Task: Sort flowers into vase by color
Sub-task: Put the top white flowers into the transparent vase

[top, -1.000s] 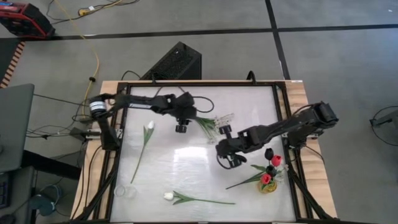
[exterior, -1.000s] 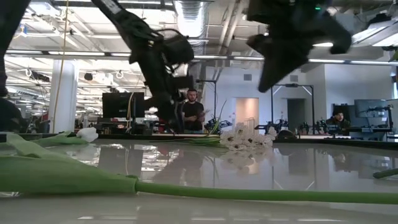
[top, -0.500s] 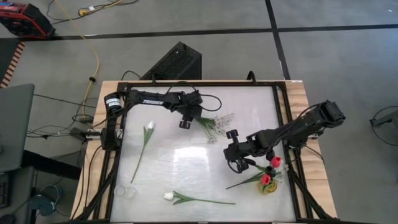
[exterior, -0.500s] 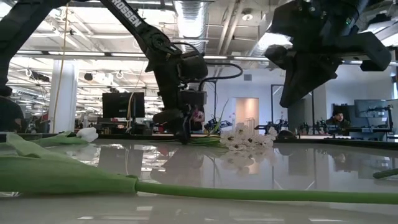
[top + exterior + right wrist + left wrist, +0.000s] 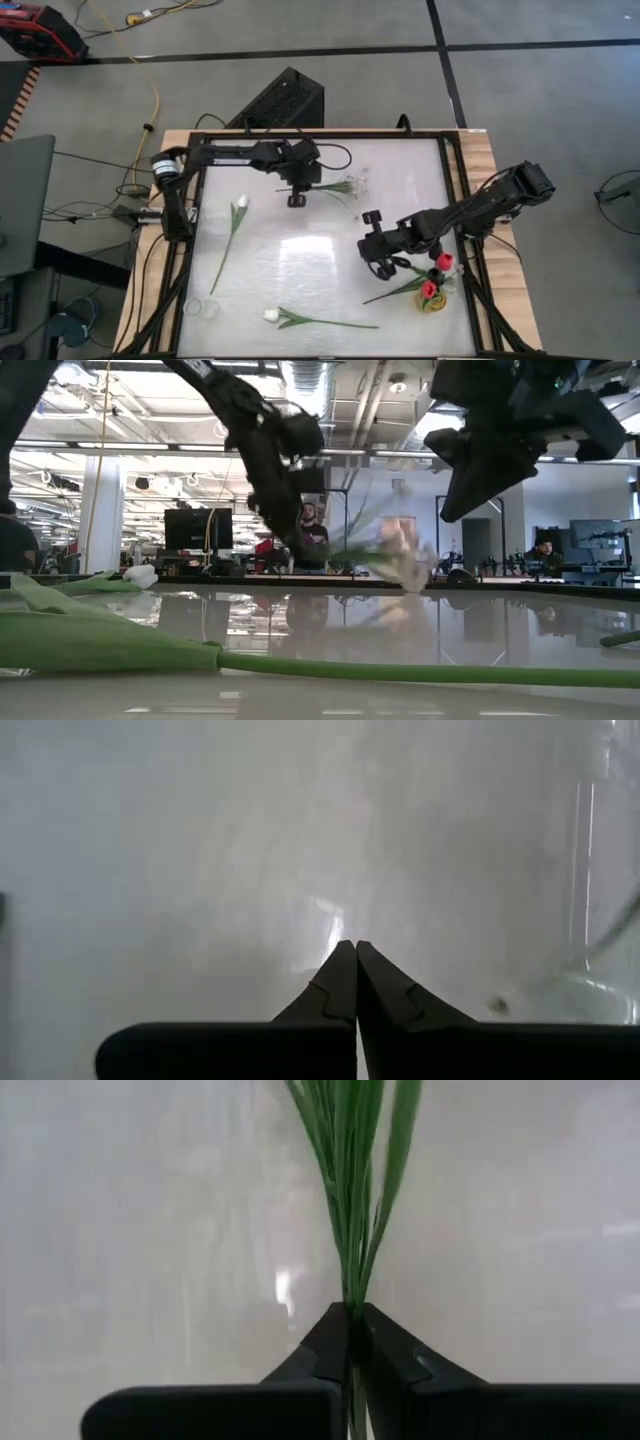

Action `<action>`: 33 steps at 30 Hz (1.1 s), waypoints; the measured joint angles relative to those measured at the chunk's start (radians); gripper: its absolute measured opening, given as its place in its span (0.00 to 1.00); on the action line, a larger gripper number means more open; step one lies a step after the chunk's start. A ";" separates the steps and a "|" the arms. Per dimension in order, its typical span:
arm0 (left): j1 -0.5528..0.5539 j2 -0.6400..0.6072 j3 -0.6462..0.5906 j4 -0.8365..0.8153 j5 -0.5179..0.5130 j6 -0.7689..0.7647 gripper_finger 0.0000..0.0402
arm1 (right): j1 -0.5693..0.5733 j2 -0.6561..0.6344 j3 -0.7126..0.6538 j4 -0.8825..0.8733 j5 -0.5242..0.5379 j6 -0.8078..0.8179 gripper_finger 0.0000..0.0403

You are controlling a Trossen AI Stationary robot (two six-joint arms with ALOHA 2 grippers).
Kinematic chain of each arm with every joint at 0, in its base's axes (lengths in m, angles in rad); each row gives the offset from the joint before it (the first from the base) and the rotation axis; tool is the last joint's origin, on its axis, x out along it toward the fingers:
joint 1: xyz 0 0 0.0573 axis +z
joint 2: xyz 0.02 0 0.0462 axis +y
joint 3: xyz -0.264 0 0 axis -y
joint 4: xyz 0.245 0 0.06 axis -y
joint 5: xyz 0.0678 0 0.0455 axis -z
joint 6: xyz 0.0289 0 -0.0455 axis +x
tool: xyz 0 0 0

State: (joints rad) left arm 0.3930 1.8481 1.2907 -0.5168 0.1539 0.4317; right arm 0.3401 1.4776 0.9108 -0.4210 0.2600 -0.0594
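My left gripper (image 5: 298, 198) (image 5: 352, 1312) is shut on a sprig of tiny white blossoms (image 5: 350, 186) (image 5: 395, 550) at the table's far middle. My right gripper (image 5: 380, 265) (image 5: 355, 948) hangs shut and empty over the table's right half. It is left of a glass vase (image 5: 433, 298) with red tulips (image 5: 427, 287) and a dark one (image 5: 434, 272) standing in it. One white tulip (image 5: 232, 225) lies flat at the left. Another white tulip (image 5: 300, 319) lies flat near the front edge. My left gripper pinches the sprig's bundle of thin green stems (image 5: 350, 1292) between its two fingers, near the stem end. The fingers slant down onto it. The stems fan out beyond the fingertips toward the table's right, and in the low view the blossom end is raised off the table.
A small clear glass (image 5: 200, 307) stands at the near left corner. A green stem (image 5: 392, 291) slants out of the vase toward the table's middle. A black frame (image 5: 452, 190) runs around the white table. People and desks show in the room behind.
My left gripper has dropped onto the sprig's stems, shut on them and risen. The sprig has come up off the table and swung, so its blossoms now point toward the right edge. My right gripper has drifted toward the near right, closer to the vase.
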 joint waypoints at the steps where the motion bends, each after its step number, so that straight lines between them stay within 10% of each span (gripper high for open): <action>1: -0.005 -0.027 -0.010 0.004 0.001 -0.011 0.00 | 0.006 0.000 0.000 0.012 0.000 0.000 0.06; 26: -0.370 -1.427 -0.897 0.680 -0.097 -0.607 0.00 | 0.043 0.000 0.000 0.268 0.000 -0.021 0.06; 33: -0.484 -1.626 -1.026 0.869 0.145 -0.665 0.00 | 0.029 0.000 0.000 0.329 0.000 -0.020 0.06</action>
State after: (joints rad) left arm -0.0915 0.2219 0.2651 0.3518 0.2991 -0.2330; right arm 0.3686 1.4773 0.9109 -0.0917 0.2598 -0.0792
